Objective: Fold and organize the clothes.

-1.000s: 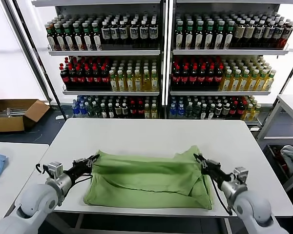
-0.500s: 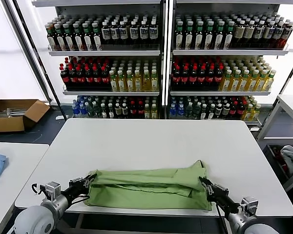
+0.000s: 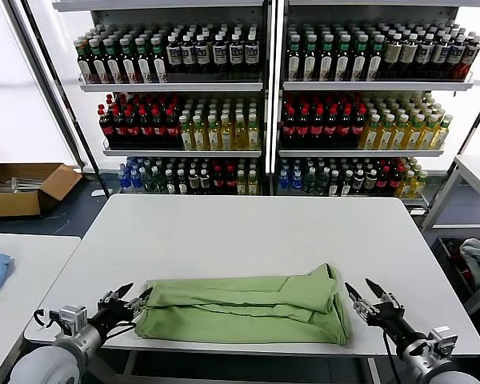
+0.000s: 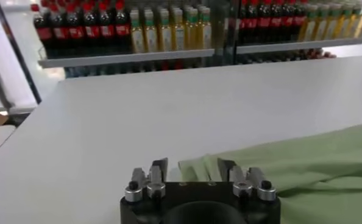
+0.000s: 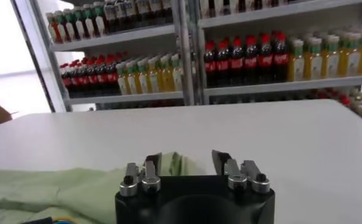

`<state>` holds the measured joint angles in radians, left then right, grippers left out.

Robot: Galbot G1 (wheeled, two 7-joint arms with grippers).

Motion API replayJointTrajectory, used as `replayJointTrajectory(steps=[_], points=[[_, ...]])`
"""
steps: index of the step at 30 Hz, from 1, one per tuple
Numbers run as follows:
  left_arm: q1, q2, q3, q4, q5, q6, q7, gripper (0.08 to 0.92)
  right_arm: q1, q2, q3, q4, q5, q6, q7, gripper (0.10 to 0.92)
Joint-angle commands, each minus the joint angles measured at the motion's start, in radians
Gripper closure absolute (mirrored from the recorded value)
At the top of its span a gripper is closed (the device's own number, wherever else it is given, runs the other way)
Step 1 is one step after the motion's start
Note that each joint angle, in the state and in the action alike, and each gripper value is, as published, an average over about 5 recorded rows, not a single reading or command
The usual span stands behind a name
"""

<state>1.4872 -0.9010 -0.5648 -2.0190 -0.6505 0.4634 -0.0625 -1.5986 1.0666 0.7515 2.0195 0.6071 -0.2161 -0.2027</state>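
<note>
The light green shirt [image 3: 244,308] lies folded into a long band along the near edge of the white table [image 3: 248,228]. Both grippers — left gripper [image 3: 129,296] and right gripper [image 3: 365,294] — flank its ends with fingers spread, holding nothing. Beyond the shirt the tabletop offers open room for another fold.

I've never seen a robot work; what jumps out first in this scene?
A light green shirt, folded into a long band, lies along the near edge of the white table. The left gripper and right gripper sit open at its two ends. Behind, shelves of bottles fill the wall.
</note>
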Motion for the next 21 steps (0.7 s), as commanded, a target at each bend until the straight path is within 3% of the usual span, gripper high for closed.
replayJointTrajectory(steps=[1,6,9,12,21], points=[[0.047,-0.158,0.096,-0.019,0.07,-0.093,-0.241,0.347,-0.029,-0.007,0.075,-0.039,0.001,0.103,-0.038,0.344],[0.036,-0.182,0.14,-0.004,0.073,-0.09,-0.259,0.219,-0.016,-0.011,0.058,-0.038,0.0,0.1,-0.035,0.224],[0.033,-0.184,0.154,-0.001,0.06,-0.08,-0.262,0.189,-0.008,-0.014,0.051,-0.037,0.0,0.098,-0.034,0.205],[0.032,-0.184,0.168,0.006,0.05,-0.068,-0.263,0.23,-0.004,-0.014,0.045,-0.038,0.0,0.097,-0.033,0.203],[0.038,-0.18,0.18,0.004,0.019,-0.052,-0.265,0.485,-0.006,-0.017,0.046,-0.029,0.001,0.094,-0.029,0.203]])
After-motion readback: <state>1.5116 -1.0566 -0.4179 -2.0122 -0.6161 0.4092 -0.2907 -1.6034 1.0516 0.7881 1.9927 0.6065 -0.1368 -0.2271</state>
